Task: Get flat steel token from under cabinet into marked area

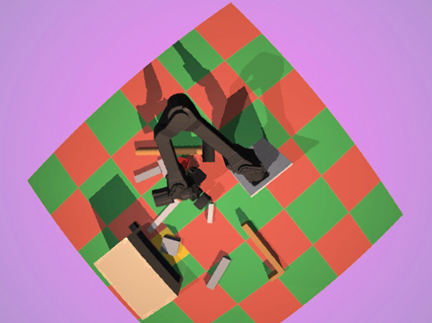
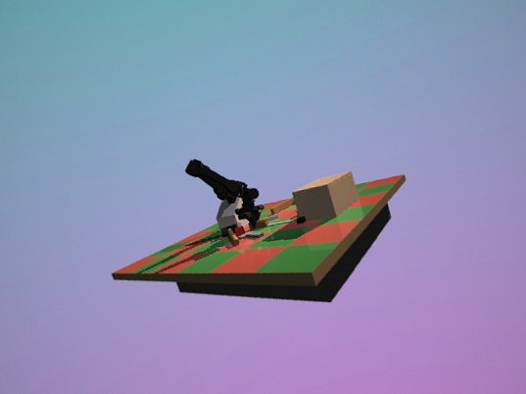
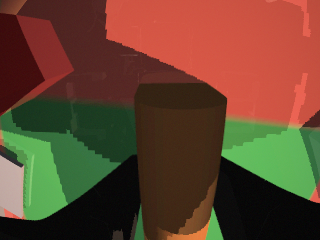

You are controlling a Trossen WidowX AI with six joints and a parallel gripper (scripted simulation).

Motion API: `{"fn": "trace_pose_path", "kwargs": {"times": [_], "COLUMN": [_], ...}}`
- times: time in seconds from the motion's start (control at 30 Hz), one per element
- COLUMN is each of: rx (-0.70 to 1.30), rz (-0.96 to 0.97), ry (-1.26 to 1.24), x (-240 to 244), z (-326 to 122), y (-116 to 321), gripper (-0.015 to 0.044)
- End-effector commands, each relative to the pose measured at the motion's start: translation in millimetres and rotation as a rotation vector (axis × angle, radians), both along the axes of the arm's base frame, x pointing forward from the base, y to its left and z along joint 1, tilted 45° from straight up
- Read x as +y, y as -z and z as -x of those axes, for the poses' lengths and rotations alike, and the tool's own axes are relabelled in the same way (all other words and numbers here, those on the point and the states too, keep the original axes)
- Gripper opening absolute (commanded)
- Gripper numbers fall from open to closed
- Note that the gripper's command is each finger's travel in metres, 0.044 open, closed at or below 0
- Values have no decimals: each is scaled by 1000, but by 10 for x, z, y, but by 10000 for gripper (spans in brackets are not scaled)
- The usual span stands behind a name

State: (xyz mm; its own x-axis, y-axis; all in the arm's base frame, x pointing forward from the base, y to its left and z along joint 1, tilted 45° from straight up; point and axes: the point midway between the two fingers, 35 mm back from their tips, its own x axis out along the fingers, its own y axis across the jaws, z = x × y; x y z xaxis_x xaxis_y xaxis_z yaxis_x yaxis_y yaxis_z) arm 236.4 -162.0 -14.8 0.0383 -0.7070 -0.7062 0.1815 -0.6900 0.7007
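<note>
My gripper (image 1: 180, 199) (image 3: 174, 163) is shut on the brown-orange round handle (image 3: 180, 125) (image 2: 261, 224) of a tool. Its pale thin shaft (image 1: 164, 214) runs toward the cabinet and ends in a grey tip close to the dark front. The cabinet (image 1: 137, 278) (image 2: 315, 204) has a tan top and a dark front side. The yellow marked area (image 1: 181, 253) lies in front of it. A light grey piece (image 1: 169, 246) with a dark edge is on that area; I cannot tell whether it is the token. I cannot make out a token under the cabinet.
A red block (image 1: 183, 163) (image 3: 57, 50), an orange bar (image 1: 147, 150) and a pale grey piece (image 1: 147, 174) lie beside the gripper. A small white block (image 1: 211, 213), a grey bar (image 1: 218, 273) and an orange angled bar (image 1: 262, 245) lie on the other side.
</note>
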Motion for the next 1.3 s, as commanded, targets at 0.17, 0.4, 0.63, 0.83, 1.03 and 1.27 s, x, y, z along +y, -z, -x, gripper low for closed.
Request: {"fn": "trace_pose_path", "kwargs": {"times": [0.17,0.4,0.63,0.83,1.03,1.27], "rx": [-13,-15,-16,-16,-17,-18], "rz": [2,1,0,0,0,0], "ry": [7,9,9,10,10,10], "x": [11,27,42,55,68,82], "z": [-144,-225,-306,-374,-442,-520], "y": [-1,11,22,31,39,49], "gripper": [0,0,0,0,0,0]}}
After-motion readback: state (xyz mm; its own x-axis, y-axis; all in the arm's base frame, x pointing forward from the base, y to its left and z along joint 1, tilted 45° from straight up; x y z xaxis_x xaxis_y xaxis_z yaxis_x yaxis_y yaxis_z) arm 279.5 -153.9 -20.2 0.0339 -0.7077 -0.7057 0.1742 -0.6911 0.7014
